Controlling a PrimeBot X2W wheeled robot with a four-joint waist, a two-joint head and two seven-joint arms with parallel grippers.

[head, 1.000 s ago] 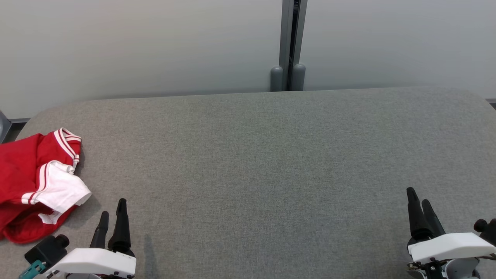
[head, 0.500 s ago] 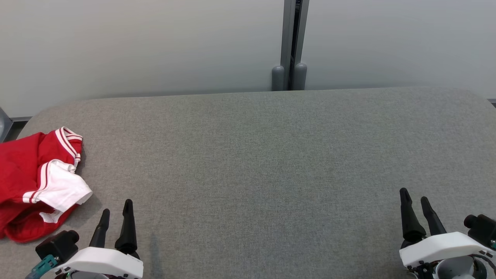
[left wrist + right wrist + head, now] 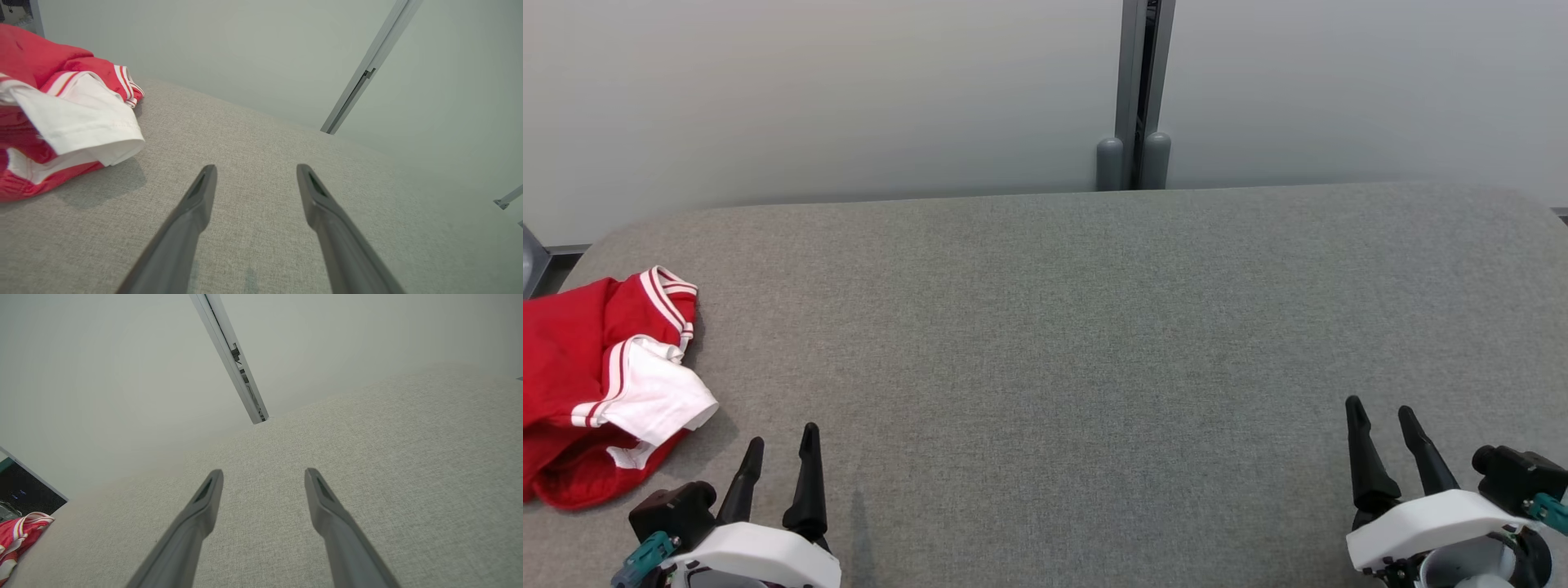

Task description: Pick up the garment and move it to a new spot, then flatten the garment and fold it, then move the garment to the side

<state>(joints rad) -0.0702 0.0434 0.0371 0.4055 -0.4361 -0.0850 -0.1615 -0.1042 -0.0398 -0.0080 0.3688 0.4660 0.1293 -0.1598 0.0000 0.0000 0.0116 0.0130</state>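
Drifting inward since earlier: left hand (image 3: 783, 434), right hand (image 3: 1379, 405), both spread, empty; garment (image 3: 564, 367) unmoved.

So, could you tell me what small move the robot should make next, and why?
Probably swing the left gripper leftward to the crumpled red-and-white garment: it lies untouched at the left edge of the grey surface, and that gripper is open, empty and the nearer one.

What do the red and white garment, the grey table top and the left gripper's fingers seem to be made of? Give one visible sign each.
Garment: soft knit cloth, probably cotton jersey, matt; it crumples in loose folds and shows a stitched hem.
Table top: covered in woven grey fabric, matt; a fine weave shows.
Left gripper's fingers: likely moulded hard plastic or rubber; smooth, with a slight sheen.
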